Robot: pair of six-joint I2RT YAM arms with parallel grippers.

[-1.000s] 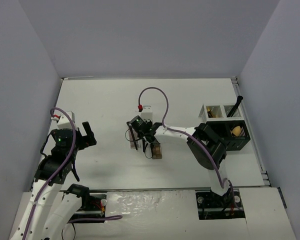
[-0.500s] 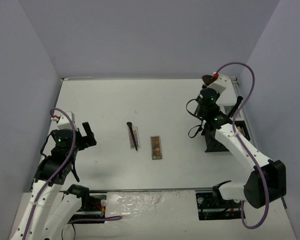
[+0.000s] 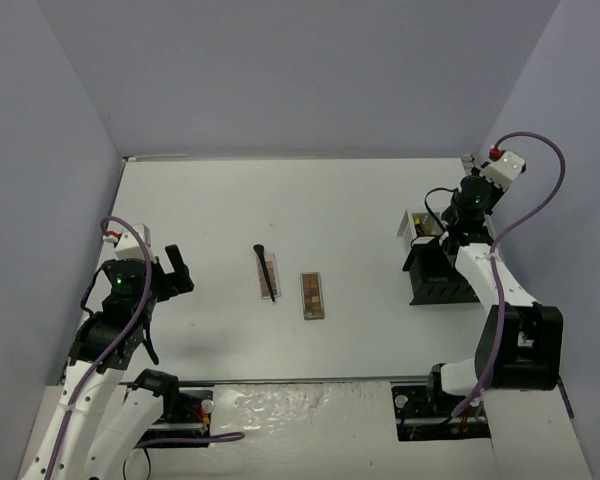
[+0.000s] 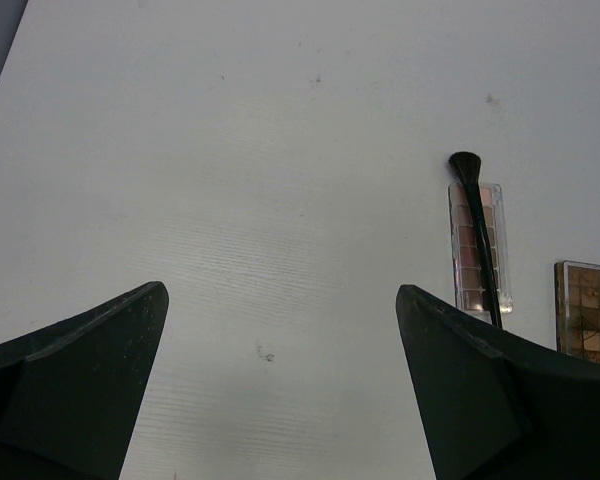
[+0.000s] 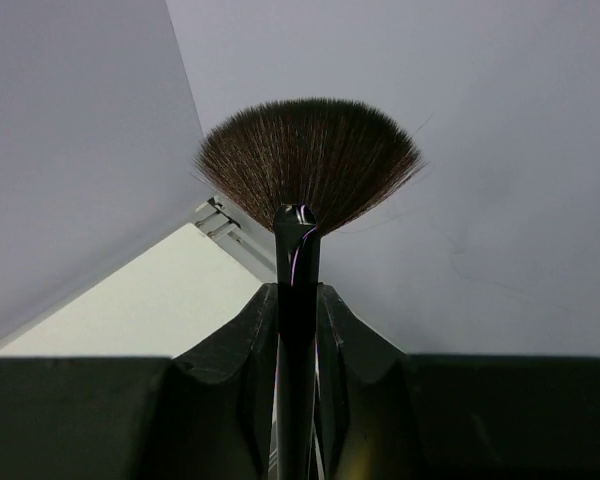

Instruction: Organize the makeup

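- Plainly, the right gripper [image 5: 298, 300] is clamped on a fan brush [image 5: 310, 160]: both fingers press the black handle from either side, and the brown bristles spread out just past the fingertips
- In the right wrist view the fan stands against the grey wall, with a wedge of the white table [image 3: 330, 210] showing low on the left
- From above, that gripper appears to hang over the far end of the black-and-white organizer rack [image 3: 442, 278]; whether the brush touches it cannot be told, since the arm hides it
- The left gripper [image 4: 280, 291] has its fingers wide apart, holding nothing and touching nothing, with bare table between them
- Ahead of it and off to its right lies a slim black brush [image 4: 477, 230], resting lengthwise across a pink eyeshadow palette [image 4: 463, 255], its head reaching past the palette's far end
- Just beside that pair, farther right, lies a brown eyeshadow palette [image 4: 583, 312], parallel to the pink one and not touching it
- Both palettes sit near the middle of the table, well apart from the rack
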